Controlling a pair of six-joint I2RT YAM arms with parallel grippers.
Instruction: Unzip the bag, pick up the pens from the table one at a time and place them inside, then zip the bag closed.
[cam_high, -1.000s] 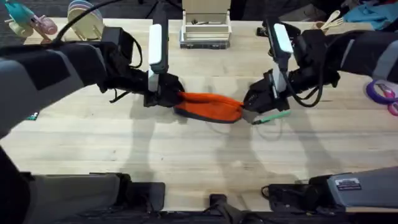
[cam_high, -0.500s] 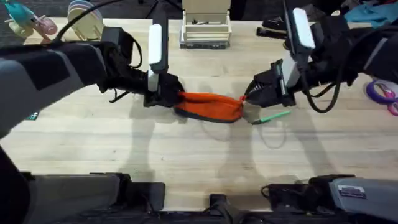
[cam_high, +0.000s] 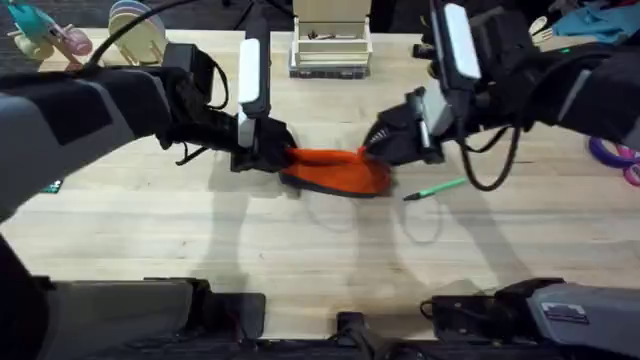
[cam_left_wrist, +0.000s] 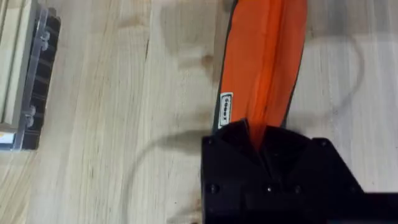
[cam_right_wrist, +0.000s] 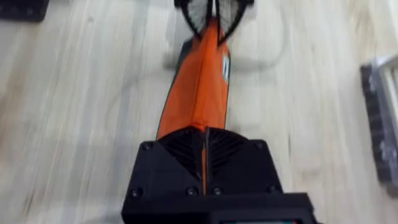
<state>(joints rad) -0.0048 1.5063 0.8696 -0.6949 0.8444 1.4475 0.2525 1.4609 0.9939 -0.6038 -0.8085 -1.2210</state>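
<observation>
The orange bag lies across the middle of the table, its dark base toward the front. My left gripper is shut on the bag's left end, and the left wrist view shows the orange fabric running out from its fingers. My right gripper is shut on the zipper line along the bag's top, somewhat in from the right end. In the right wrist view the bag stretches from that gripper to the left gripper. One green pen lies on the table, right of the bag.
A white box organiser stands at the back middle, with a black object beside it. Coloured items sit at the back left and a purple ring at the right edge. Bare wood lies in front of the bag.
My right gripper has slid left along the bag's top from its right end, leaving the green pen uncovered on the table. The left gripper has held still.
</observation>
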